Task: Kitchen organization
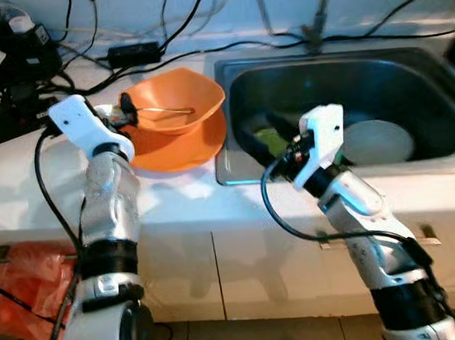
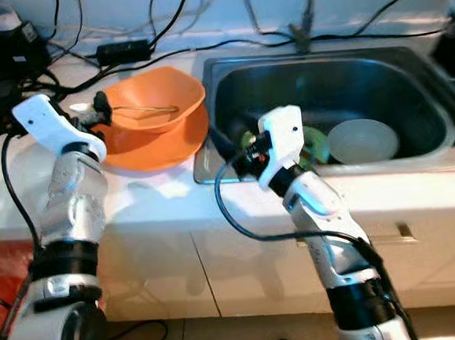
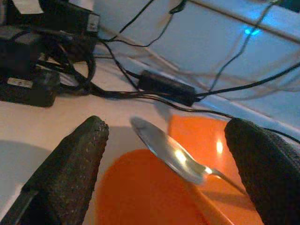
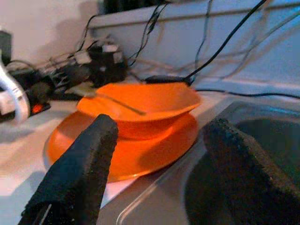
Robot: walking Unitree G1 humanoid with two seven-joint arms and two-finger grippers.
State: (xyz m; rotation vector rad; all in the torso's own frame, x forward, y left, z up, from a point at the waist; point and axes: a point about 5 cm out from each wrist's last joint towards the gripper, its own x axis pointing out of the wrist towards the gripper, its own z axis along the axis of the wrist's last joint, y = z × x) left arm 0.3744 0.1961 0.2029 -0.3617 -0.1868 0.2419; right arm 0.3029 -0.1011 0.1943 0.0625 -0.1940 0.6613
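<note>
Both silver arms rise from below the front edge of the desk (image 1: 25, 202), forearms angled up and inward toward the orange bowl (image 1: 176, 99), which serves as the landmark here. The right arm bends at the elbow beside the cabinet front and reaches up over the near rim of the sink (image 1: 439, 149), just right of the bowl. The right end effector (image 4: 159, 154) has its two black fingers (image 4: 77, 173) spread wide with nothing between them, pointing across the sink's corner toward the bowl. The left arm stands nearly upright on the near left of the bowl, its white wrist tipped over toward the bowl's left rim. The left end effector (image 3: 173, 159) is also spread wide, its fingers (image 3: 70, 164) on either side of the spoon (image 3: 171, 152) without touching it.

The bowl sits on an orange plate (image 1: 186, 146) on the desk, just left of the sink. The spoon lies across the bowl, its scoop jutting over the left rim and its handle running back into the hollow. To the right of the bowl, down in the sink, lies a pale bowl (image 1: 379, 142) and something green (image 1: 271, 140), partly hidden behind the right wrist and too covered to identify. Behind the bowl a black adapter (image 1: 133, 53) and cables (image 1: 280, 41) run along the wall; to its far left is a tangle of dark plugs (image 1: 5, 53), cut off by the frame edge.
</note>
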